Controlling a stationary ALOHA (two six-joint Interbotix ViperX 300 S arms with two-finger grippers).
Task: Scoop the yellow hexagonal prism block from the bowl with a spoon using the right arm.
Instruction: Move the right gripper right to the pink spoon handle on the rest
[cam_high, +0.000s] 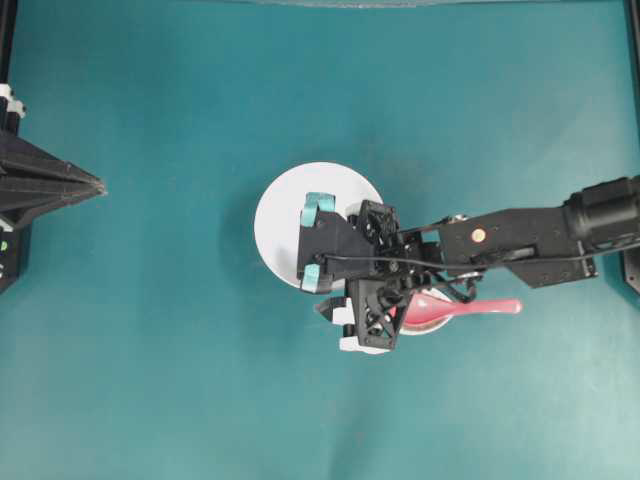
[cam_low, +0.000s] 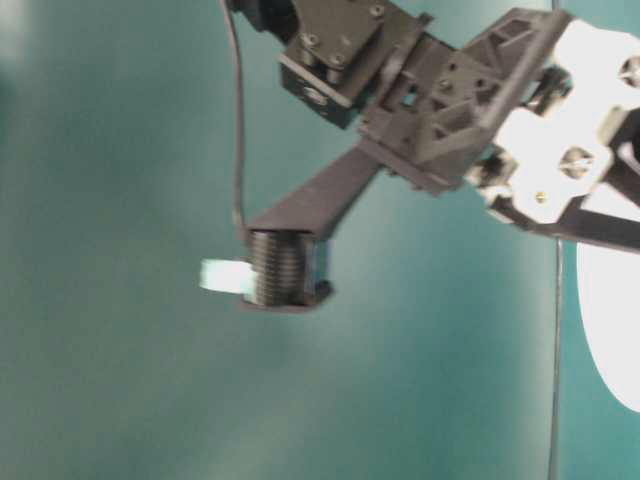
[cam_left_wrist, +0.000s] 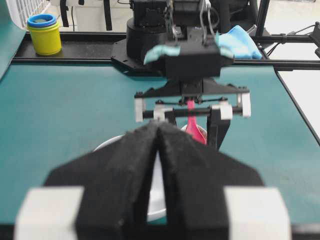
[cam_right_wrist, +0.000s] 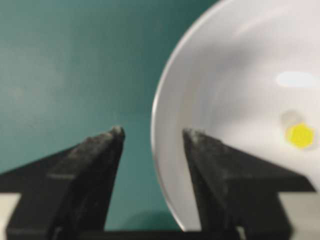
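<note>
A matte teal bench fills the overhead view under soft, even light, edged with black rails, while at its far end a yellow tub with a blue lid stands and a crumpled blue cloth lies.

You get even, bright light from above in the overhead view, with soft shadows under the right arm on the teal table. Your table-level view is blurred and smeared. In the right wrist view the white bowl shows a pale glare patch and soft focus; the near fingers in the left wrist view are fuzzy.
</note>
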